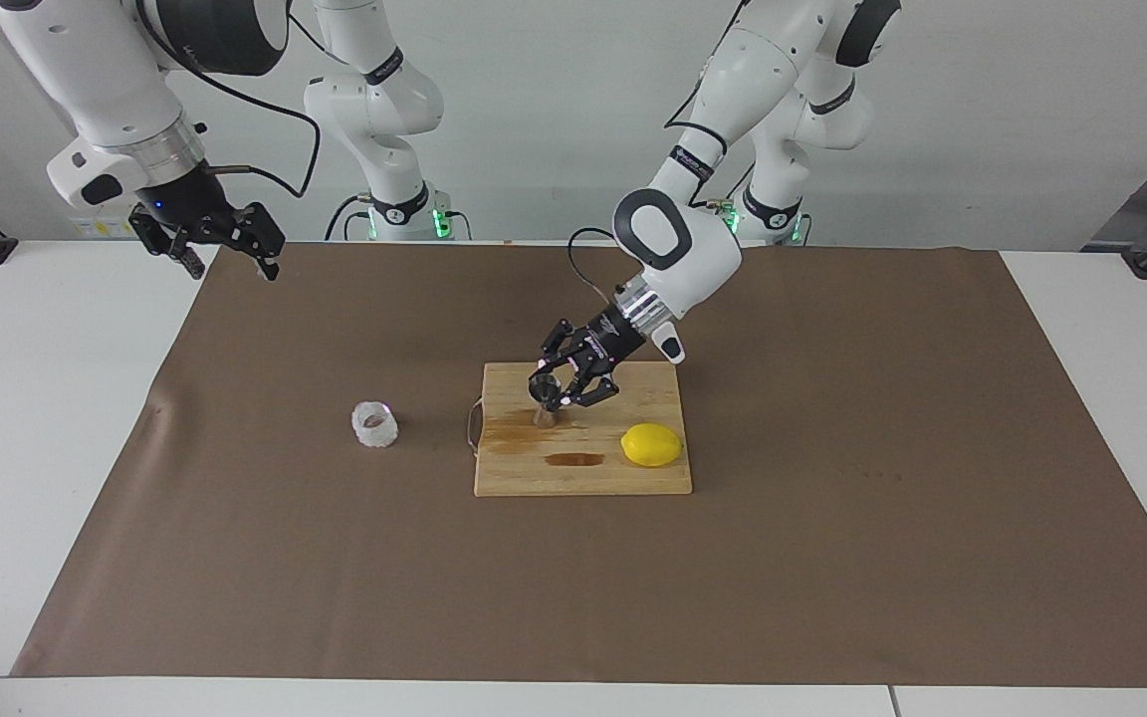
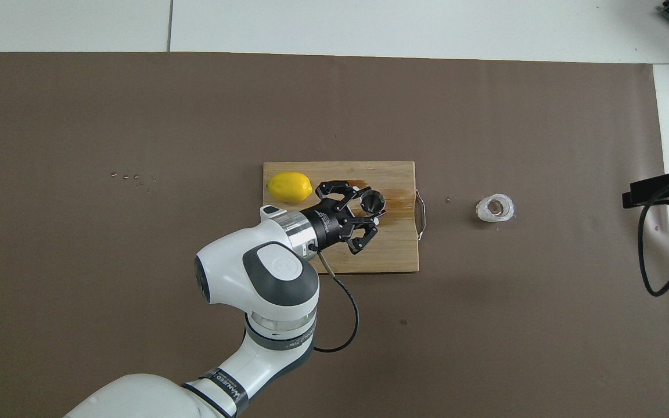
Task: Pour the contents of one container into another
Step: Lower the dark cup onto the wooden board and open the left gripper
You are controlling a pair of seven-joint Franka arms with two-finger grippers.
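My right tool [image 1: 225, 251], its fingers spread open with nothing between them, waits in the air over the edge of the brown mat [image 1: 832, 558] at the right arm's end of the desk [image 1: 16, 418]. The clear bumpy glass cup [image 1: 374, 424] stands upright on the mat, beside the wooden cutting board [image 1: 583, 473]. My left tool [image 1: 556, 390] is closed on the steel jigger [image 1: 546, 406], standing on the board. A lemon [image 1: 651, 444] lies on the board toward the left arm's end.

Plain pale grey wall [image 1: 554, 119]. White table [image 1: 36, 398] under brown paper sheet [image 1: 832, 448] reaching nearly every edge. Even light.
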